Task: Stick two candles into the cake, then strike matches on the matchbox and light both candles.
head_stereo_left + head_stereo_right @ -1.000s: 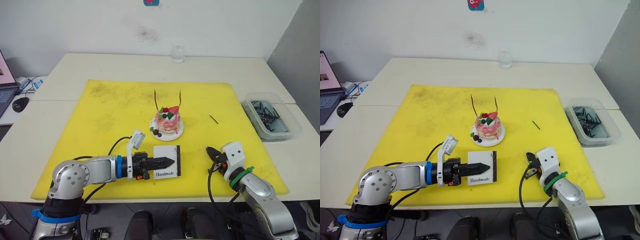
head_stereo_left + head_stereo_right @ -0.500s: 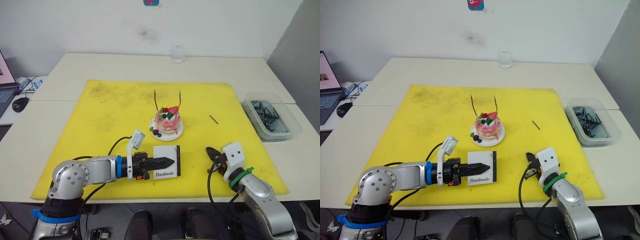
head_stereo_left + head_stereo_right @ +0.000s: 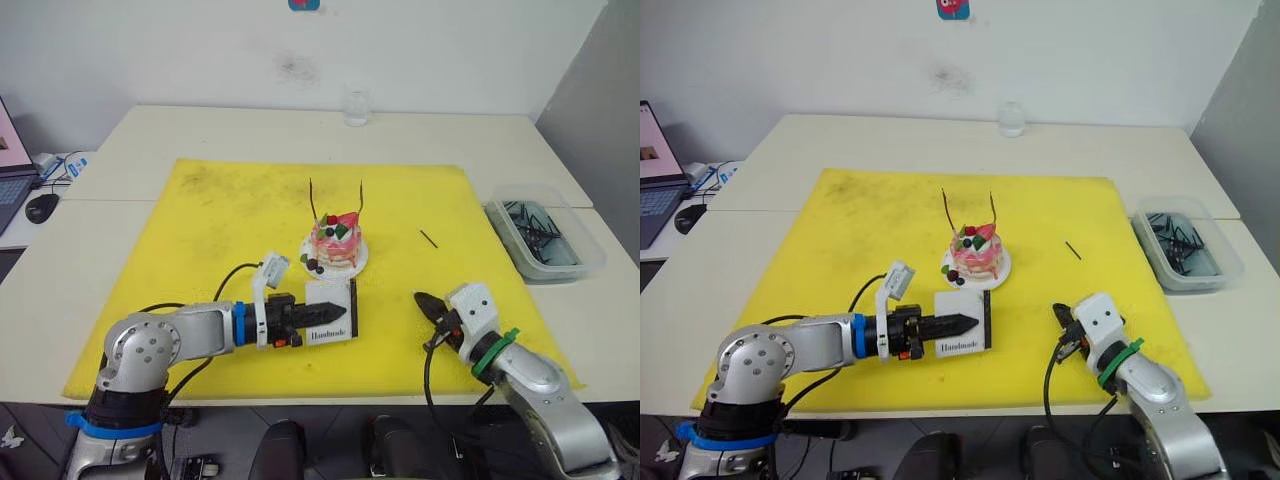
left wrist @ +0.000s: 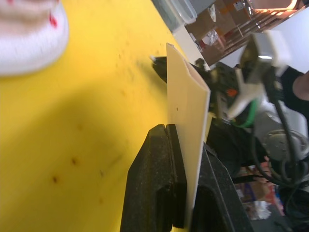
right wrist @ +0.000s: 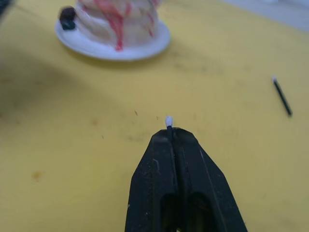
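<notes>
The cake (image 3: 336, 243) sits on its white plate (image 3: 358, 262) mid-mat, with two thin reddish candles (image 3: 312, 200) (image 3: 360, 198) standing in it. In front of the cake, my left gripper (image 3: 318, 311) is shut on the white "Handmade" matchbox (image 3: 331, 310) and holds it up on edge. The left wrist view has both fingers clamped on the matchbox (image 4: 186, 116). To the right, my right gripper (image 3: 422, 301) is low over the mat and shut on a match. Only the match's pale head (image 5: 168, 121) pokes out, pointing toward the cake (image 5: 120, 19).
A loose match (image 3: 428, 238) lies on the yellow mat (image 3: 220, 230) right of the cake. At the right table edge stands a clear bin (image 3: 543, 238) of dark sticks. A glass (image 3: 355, 107) is at the back, a mouse (image 3: 40, 207) far left.
My left gripper has brought the matchbox slightly nearer the cake. The right gripper has shifted a little to the right.
</notes>
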### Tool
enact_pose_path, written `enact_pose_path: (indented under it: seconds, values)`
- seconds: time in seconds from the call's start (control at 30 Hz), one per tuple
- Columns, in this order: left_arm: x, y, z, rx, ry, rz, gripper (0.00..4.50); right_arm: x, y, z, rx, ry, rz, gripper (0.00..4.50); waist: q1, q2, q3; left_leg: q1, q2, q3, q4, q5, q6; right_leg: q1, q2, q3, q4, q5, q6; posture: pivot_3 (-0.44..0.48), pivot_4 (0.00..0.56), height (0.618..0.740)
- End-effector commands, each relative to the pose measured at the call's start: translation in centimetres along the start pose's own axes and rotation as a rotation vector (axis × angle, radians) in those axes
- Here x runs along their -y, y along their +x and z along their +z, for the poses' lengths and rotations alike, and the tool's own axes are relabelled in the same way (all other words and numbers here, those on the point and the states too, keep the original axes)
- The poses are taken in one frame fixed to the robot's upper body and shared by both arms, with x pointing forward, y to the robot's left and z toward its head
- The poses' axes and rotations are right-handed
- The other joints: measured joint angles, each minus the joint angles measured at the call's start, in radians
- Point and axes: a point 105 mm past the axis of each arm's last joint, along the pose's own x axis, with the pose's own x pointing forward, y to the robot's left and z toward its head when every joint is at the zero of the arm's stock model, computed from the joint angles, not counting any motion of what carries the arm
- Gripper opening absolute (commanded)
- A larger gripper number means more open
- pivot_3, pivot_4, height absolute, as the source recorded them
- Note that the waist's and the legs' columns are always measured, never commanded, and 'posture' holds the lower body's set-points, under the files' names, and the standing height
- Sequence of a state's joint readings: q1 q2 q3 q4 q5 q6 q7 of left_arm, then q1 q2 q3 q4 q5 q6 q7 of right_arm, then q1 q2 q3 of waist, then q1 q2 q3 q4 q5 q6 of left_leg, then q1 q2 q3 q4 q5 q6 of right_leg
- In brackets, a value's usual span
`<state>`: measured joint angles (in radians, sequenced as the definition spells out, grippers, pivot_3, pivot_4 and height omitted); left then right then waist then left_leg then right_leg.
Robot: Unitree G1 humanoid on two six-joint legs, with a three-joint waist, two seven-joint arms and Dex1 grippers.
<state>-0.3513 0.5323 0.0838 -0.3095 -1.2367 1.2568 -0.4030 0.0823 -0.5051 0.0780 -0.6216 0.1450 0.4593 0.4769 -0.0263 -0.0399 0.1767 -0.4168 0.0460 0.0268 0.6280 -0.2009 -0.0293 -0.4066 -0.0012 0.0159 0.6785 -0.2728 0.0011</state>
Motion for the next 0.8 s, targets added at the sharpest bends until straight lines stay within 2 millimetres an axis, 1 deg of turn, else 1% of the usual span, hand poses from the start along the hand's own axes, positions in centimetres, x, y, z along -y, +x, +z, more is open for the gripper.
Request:
enact_pose_path:
  seconds: [0.03,0.07,0.13,0.23,0.3,0.5,0.67,0.8]
  values:
    - [1.1,0.2,1.4,0.016,0.064,-0.027,0.00,-0.8,-0.6,4.5,0.113,-0.162,0.142,0.03,0.000,0.000,0.000,0.000,0.000,0.000,0.000,0.000,0.000,0.000,0.000,0.000,0.000,0.000,0.000,0.000,0.150,0.740]
    - [1.2,0.4,1.6,-0.002,0.085,-0.028,0.00,-1.3,-0.7,5.4,0.120,-0.219,0.211,0.03,0.000,0.000,0.000,0.000,0.000,0.000,0.000,0.000,0.000,0.000,0.001,0.000,0.000,0.000,0.000,0.000,0.150,0.740]
    - [1.4,0.8,1.9,-0.022,0.117,-0.031,0.00,-1.8,-0.9,6.4,0.122,-0.300,0.299,0.03,0.000,0.000,0.000,0.000,0.000,-0.001,0.000,0.000,0.000,0.000,0.001,-0.001,0.000,0.000,0.000,0.000,0.150,0.740]
    - [1.7,1.3,2.4,-0.034,0.167,-0.035,0.00,-2.2,-0.7,7.2,0.110,-0.401,0.386,0.03,0.001,-0.001,0.000,-0.001,-0.001,-0.001,0.000,0.000,0.000,0.000,0.001,-0.001,-0.001,0.000,0.000,0.000,0.150,0.740]
    - [1.7,1.5,2.6,-0.033,0.182,-0.035,0.00,-2.3,-0.6,7.2,0.097,-0.443,0.419,0.03,0.001,-0.001,0.000,-0.001,-0.001,-0.001,0.000,0.000,0.000,0.000,0.001,-0.001,-0.001,0.000,0.000,0.000,0.150,0.740]
    - [1.9,2.0,2.9,-0.036,0.213,-0.040,0.00,-2.5,0.6,7.1,0.071,-0.531,0.472,0.03,0.000,-0.001,0.001,-0.001,-0.001,0.000,0.000,0.000,0.000,0.000,0.001,0.000,-0.001,0.000,0.001,0.000,0.150,0.740]
    - [1.7,1.9,3.2,-0.035,0.240,-0.026,0.00,-2.3,1.1,6.7,0.049,-0.581,0.493,0.03,0.001,-0.001,0.001,-0.001,-0.001,-0.001,0.000,0.000,0.000,0.000,0.001,-0.001,-0.001,0.000,0.001,0.000,0.150,0.740]
    - [1.4,1.8,3.2,-0.030,0.247,-0.012,0.00,-1.8,1.4,6.8,0.052,-0.609,0.493,0.03,0.000,-0.001,0.001,-0.001,-0.001,-0.001,0.000,0.000,0.000,0.000,0.001,-0.001,-0.001,0.000,0.001,0.000,0.150,0.740]
